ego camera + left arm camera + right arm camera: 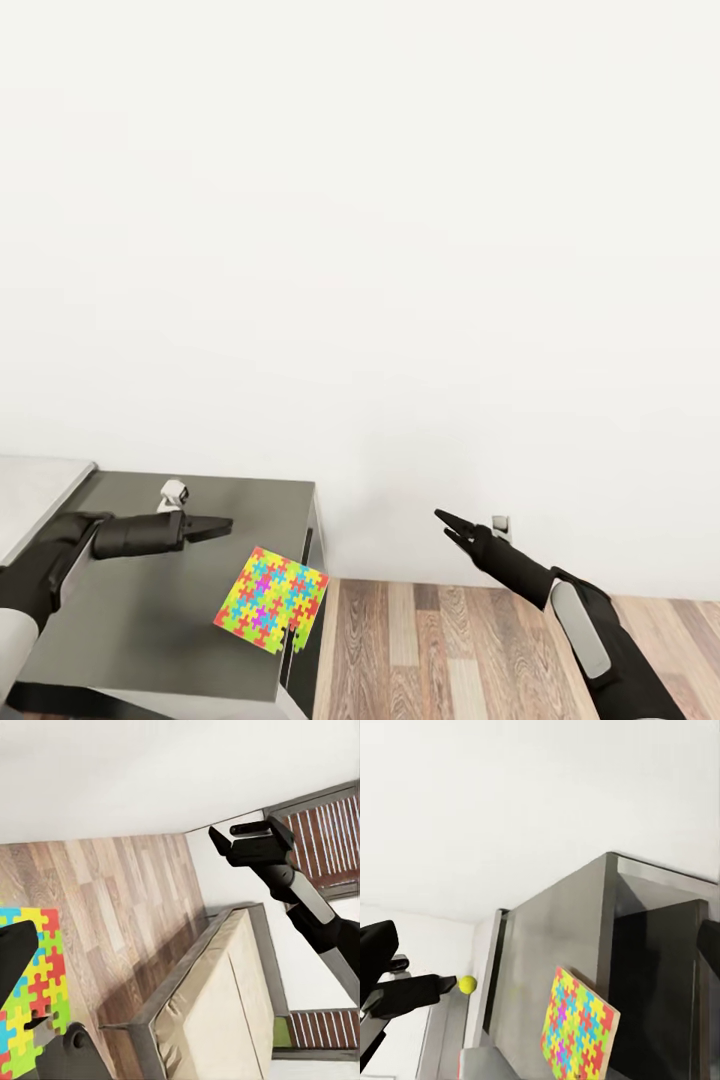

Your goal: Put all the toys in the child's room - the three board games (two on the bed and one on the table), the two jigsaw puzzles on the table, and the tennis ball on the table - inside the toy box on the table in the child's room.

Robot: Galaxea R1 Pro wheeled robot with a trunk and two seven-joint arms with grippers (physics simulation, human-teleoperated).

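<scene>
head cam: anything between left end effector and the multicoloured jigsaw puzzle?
Nothing: in the head view, only bare dark grey tabletop separates the left end effector from the multicoloured jigsaw puzzle at the table's right edge.

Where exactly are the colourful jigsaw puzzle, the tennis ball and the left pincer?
jigsaw puzzle (271,600), head view, middle of its patterned face.
tennis ball (467,984), right wrist view, centre of ball.
left pincer (222,524), head view, at its fingertips.

matt grey table (150,620), glossy colourful jigsaw puzzle (272,598), wood-plank floor (440,650), smooth white wall (360,250)
</scene>
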